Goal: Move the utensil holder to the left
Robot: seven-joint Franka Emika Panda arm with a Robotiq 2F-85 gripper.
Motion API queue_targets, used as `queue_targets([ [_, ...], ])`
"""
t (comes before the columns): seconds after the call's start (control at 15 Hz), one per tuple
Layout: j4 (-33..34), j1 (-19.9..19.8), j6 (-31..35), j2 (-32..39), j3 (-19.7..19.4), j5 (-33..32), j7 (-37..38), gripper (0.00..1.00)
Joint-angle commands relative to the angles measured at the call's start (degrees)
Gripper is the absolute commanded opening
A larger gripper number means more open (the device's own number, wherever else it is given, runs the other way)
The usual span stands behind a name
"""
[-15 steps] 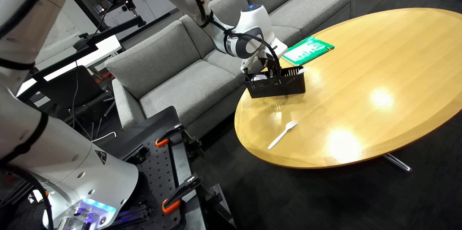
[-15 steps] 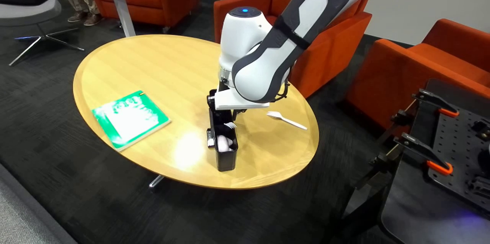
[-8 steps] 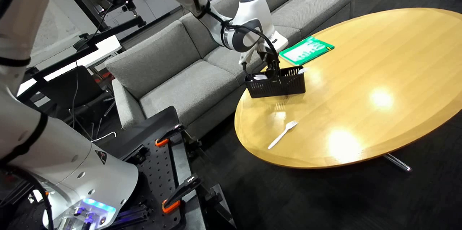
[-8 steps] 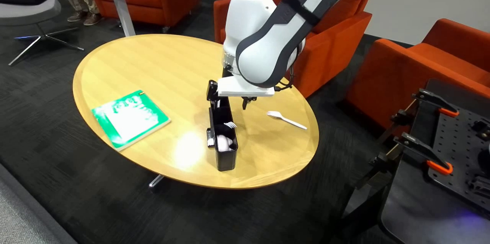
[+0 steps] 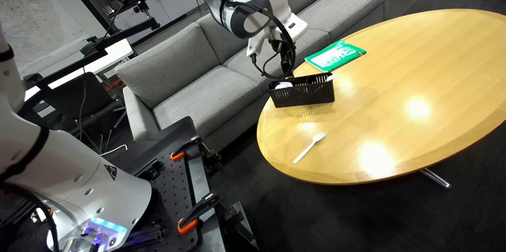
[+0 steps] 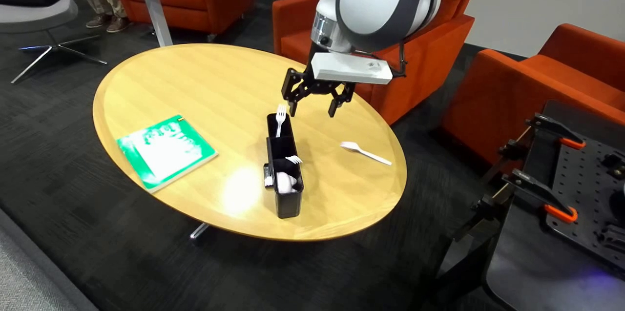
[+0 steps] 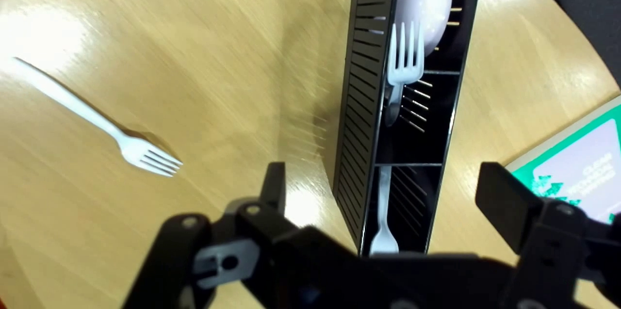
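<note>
The black utensil holder stands upright on the wooden table in both exterior views, its slotted long side showing. White forks and a pale rounded item sit in its compartments, seen from above in the wrist view, where its slatted wall runs up the picture. My gripper is open with nothing between its fingers, raised above the table near the far end of the holder and apart from it. From the wrist, the holder passes through the gap between the wide-spread fingers, below them.
A lone white fork lies on the table beside the holder. A green and white book lies flat on the holder's other side. The table's rounded edge is close by. A grey sofa and orange armchairs stand around it.
My gripper has opened and risen up out of the holder's end, moving back from it. A fork standing in that end has come into view. The holder has stayed in place.
</note>
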Motion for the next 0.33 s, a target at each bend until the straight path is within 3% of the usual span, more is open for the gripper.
queue_targets([
  [0.0,-7.45,-3.62,-0.40,-7.47,3.18,4.40,-7.05,1.00],
  [0.27,-10.13,-5.67,-0.65,-10.64,5.07,8.43,-12.07,1.00],
])
